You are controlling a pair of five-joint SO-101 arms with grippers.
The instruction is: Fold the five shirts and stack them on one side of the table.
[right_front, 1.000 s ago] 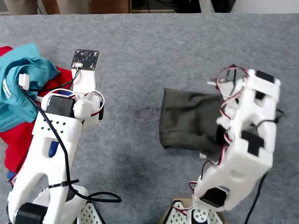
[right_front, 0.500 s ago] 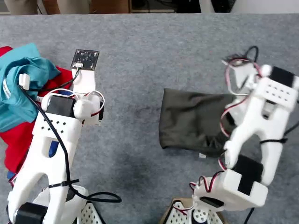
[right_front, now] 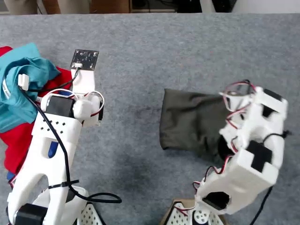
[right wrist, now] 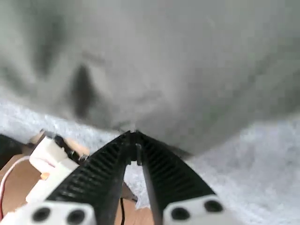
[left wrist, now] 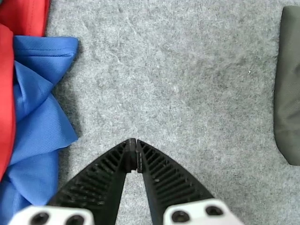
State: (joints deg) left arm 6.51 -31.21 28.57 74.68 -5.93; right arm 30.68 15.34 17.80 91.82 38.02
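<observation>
The left arm (right_front: pixel 51 140) rises from its base at the near edge of the table (right_front: pixel 154 51) and stretches away across the right edge of the heap to bare grey felt, its body covering its own tip in the high view. In its wrist view the left gripper (left wrist: pixel 132 157) has its jaws pressed together, tips touching, with nothing between them, hanging above the felt. The right arm (right_front: pixel 248 159) stands folded at the near right, its upper part bent over the near right corner of the dark shirt (right_front: pixel 187 124) and hiding that corner. The right gripper (right wrist: pixel 133 143) also has its jaws clenched tip to tip; it points at the shirt's edge, but the view is blurred, and whether it touches cloth cannot be made out. The dark shirt lies folded flat, right of centre. Well apart at the left edge lies a loose heap: a blue shirt (left wrist: pixel 37 117) nearest, a red shirt (right_front: pixel 11 136) cut off by the frame, and a teal shirt (right_front: pixel 18 89) crumpled on top.
</observation>
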